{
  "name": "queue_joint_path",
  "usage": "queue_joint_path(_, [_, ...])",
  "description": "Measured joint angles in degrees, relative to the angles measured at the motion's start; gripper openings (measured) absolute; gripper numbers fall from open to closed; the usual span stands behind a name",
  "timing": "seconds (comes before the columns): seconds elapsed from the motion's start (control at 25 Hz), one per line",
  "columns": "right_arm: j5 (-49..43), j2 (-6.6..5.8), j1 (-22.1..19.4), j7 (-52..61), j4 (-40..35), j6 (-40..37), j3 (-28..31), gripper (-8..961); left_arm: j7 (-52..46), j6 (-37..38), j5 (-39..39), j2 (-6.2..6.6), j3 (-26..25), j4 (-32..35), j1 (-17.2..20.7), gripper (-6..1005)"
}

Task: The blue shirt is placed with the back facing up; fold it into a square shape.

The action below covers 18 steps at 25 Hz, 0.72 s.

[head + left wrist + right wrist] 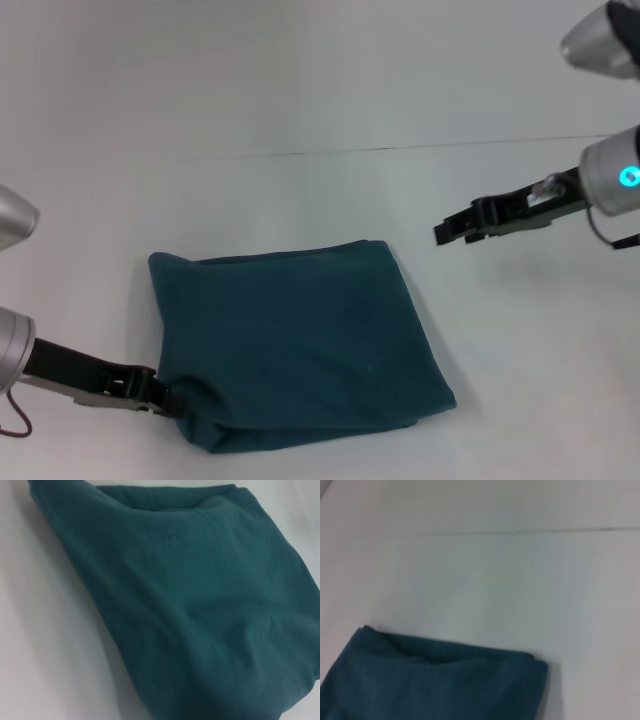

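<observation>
1. The left claw [165, 400] sat low at the near-left, its tip right at the near-left corner of the blue shirt [300, 340]. It pinched the cloth, the fingertips closed on the fabric.

2. The right claw [445, 232] hung above the bench [300, 90] at the far right, just beyond the shirt's far-right corner and clear of it. Its fingers looked nearly together and held nothing.

3. The shirt lay on the bench as a layered, roughly square bundle, plain side up, near the middle and slightly left. Its far edge ran left to right as a rolled fold; the near-left corner bulged thicker than the rest.

4. From the left claw the bundle spread away to the right and far; from the right claw it lay to the left and nearer. The left arm was plainly the closer one.

5. Judging by the shape, folding appeared almost finished. Any last tidying would likely start at that bulging near-left corner, which the left claw already reached.
</observation>
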Motion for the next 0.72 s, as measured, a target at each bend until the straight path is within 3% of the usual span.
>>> queue_joint_path(0.08, [-0.95,0.58,1.23,-0.22,3.28,3.29,-1.26,469,-0.03,0.0,0.13,-0.01,0.03,-0.03,-0.27,17])
queue_joint_path(0.32, [-1.4,1.61,3.19,-0.19,7.7,8.23,-3.68,711,0.02,0.0,0.25,-0.08,0.1,-0.09,-0.61,18])
queue_joint_path(0.72, [-1.73,3.04,4.8,0.52,12.5,14.35,-6.67,724,0.25,0.01,0.32,-0.05,0.09,-0.09,-0.63,18])
